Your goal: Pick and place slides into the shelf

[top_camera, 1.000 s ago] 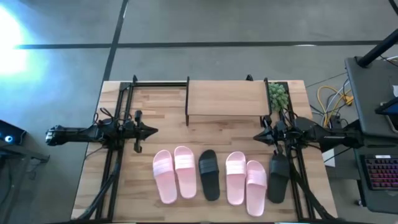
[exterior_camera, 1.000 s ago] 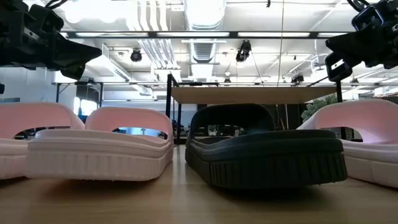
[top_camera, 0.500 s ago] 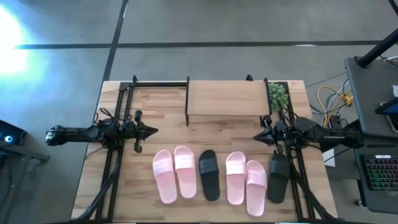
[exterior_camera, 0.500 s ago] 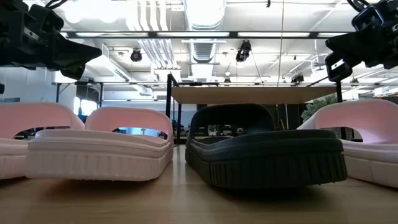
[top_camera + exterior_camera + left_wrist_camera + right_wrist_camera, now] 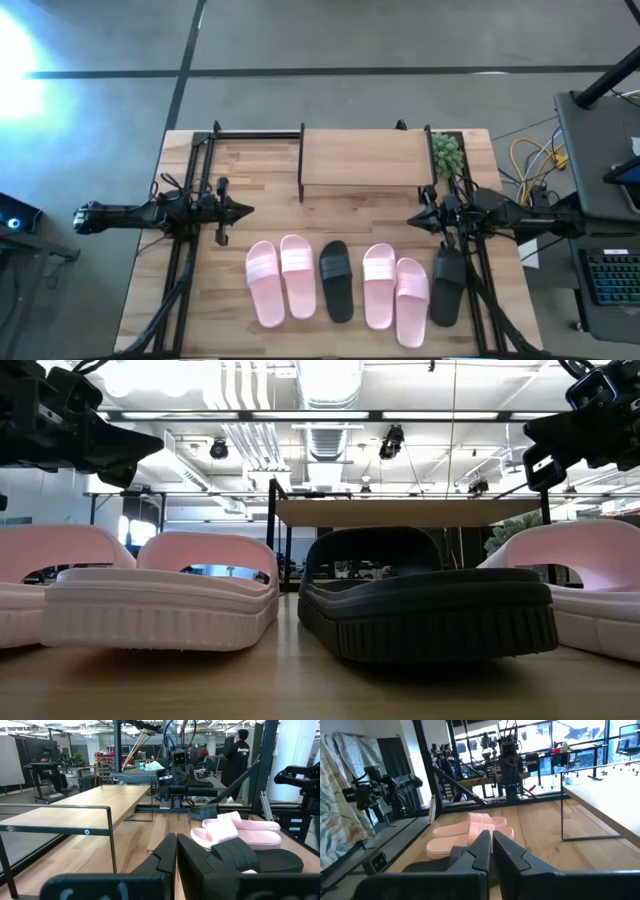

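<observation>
Six slides point(image 5: 345, 283) lie in a row on the surface at the six o'clock edge, four pink, two black; the shelf point(image 5: 362, 158) stands at twelve o'clock, its top board bare; nothing is placed yet. The left gripper point(image 5: 243, 211) hangs at nine o'clock, the right gripper point(image 5: 415, 221) at three, both with jaws closed and empty. The outer black slide point(image 5: 446, 285) lies just beside the right gripper, so I judge it the sensible first pick: open wide, descend over the strap, grip squarely, lift clear. No readable writing shows on the slides or shelf.
</observation>
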Controlling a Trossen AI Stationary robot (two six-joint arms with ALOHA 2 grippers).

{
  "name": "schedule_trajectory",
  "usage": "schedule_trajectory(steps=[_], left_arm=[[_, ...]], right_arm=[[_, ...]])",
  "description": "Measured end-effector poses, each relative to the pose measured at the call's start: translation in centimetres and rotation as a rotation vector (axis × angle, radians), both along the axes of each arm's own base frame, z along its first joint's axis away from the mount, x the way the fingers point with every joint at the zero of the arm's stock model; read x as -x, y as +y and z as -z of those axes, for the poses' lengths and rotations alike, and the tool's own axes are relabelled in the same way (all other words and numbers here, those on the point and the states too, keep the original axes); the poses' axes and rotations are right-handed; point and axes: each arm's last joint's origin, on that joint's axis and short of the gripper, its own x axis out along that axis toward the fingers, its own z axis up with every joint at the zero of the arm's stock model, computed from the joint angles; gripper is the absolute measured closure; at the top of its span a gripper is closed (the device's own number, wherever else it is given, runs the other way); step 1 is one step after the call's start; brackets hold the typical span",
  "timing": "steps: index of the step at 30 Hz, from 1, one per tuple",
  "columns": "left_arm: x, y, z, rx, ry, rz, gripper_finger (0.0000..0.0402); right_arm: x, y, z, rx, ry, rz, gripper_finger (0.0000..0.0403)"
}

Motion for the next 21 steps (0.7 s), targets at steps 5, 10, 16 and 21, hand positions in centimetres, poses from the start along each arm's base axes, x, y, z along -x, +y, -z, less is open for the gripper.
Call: schedule_trajectory(steps=[5,10,16,21], left_arm=[[0.0,0.0,0.0,0.0,0.0,0.0,0.0402],[0.0,0.0,0.0,0.0,0.0,0.001,0.0402],[0.0,0.0,0.0,0.0,0.0,0.0,0.0402],[0.0,0.0,0.0,0.0,0.0,0.0,0.0402]], right_arm=[[0.0,0.0,0.0,-0.059,0.01,-0.003,0.0392],[0.1,0.0,-0.8,-0.374,-0.013,-0.033,0.0392],[0.5,0.3,-2.8,-0.597,-0.136,-0.223,0.0392],[1.3,0.7,-5.0,-0.6,-0.3,-0.426,0.0392]])
